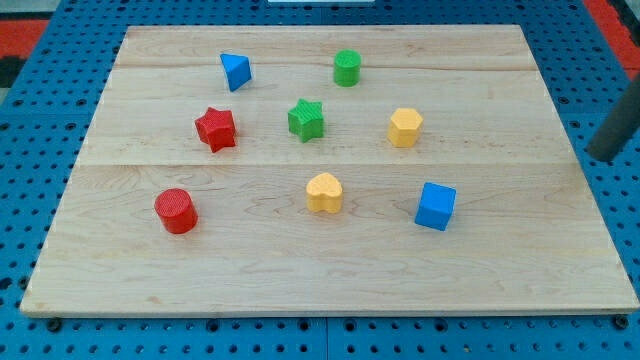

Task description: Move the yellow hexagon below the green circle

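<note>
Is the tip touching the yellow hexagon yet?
Apart. The camera view shows my tip off the board's right edge, with bare wood plainly between it and the yellow hexagon, which sits right of the green star.

Worktop (pixel 330 280): yellow hexagon (pixel 405 128) right of green star (pixel 307 120), green circle (pixel 347 68) farther back; my tip (pixel 603 155) far right, well apart.
</note>
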Tool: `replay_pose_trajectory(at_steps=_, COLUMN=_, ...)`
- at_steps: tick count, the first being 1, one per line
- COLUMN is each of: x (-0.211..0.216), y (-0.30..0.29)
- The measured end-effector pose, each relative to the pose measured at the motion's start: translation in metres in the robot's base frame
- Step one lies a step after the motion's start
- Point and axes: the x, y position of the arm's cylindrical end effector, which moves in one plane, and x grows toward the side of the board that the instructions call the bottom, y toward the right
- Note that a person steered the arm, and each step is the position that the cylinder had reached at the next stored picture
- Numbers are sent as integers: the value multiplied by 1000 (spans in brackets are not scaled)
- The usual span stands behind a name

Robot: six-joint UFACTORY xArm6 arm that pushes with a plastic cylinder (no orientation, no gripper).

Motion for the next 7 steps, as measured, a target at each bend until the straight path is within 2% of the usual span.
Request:
replay_pose_trajectory(at_steps=1, x=0, y=-1)
replay_pose_trajectory(at_steps=2, x=15, y=-27)
replay_pose_trajectory(at_steps=4, x=93, y=-80)
replay_pose_trajectory(at_steps=7, x=87, y=-80)
